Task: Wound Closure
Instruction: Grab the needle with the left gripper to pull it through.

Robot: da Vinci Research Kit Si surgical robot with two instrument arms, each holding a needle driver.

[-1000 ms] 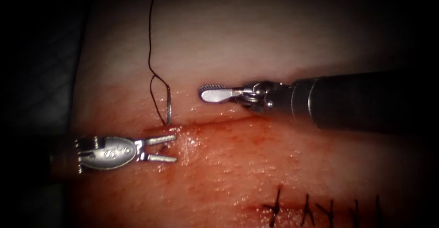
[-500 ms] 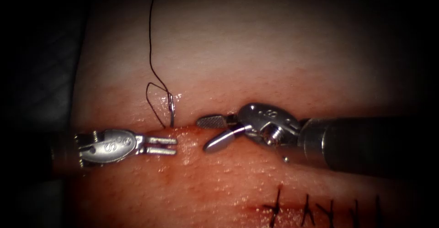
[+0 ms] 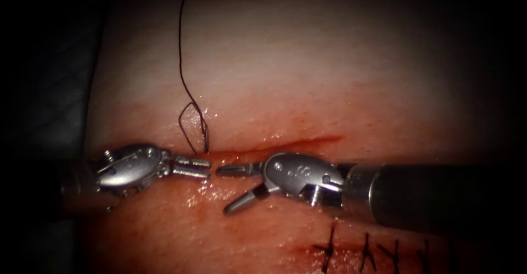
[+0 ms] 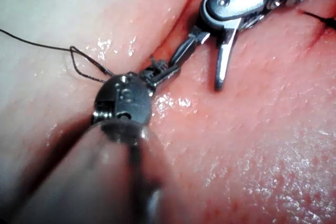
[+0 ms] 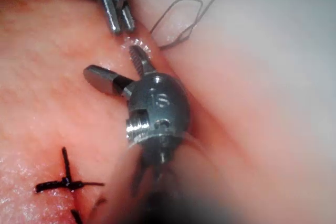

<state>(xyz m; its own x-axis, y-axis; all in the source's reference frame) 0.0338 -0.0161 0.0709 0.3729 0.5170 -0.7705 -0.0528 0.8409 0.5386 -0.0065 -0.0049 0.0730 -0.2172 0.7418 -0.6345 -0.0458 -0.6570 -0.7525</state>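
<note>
Older stitches [image 3: 362, 252] lie in front of the right hand [image 3: 230, 189], which gapes wide, empty. The cut [image 3: 285, 145] remains unclosed. Left hand [image 3: 207, 168], nearly closed, holds nothing; the needle [image 3: 206, 137] stands in tissue [image 3: 274, 76] just above it, thread [image 3: 181, 43] trailing.

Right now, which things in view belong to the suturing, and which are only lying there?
Job: needle, standing in the tissue at the left end of the cut; thread; left gripper and open right gripper, both holding nothing.
Lying about: finished stitches; red fluid.
</note>
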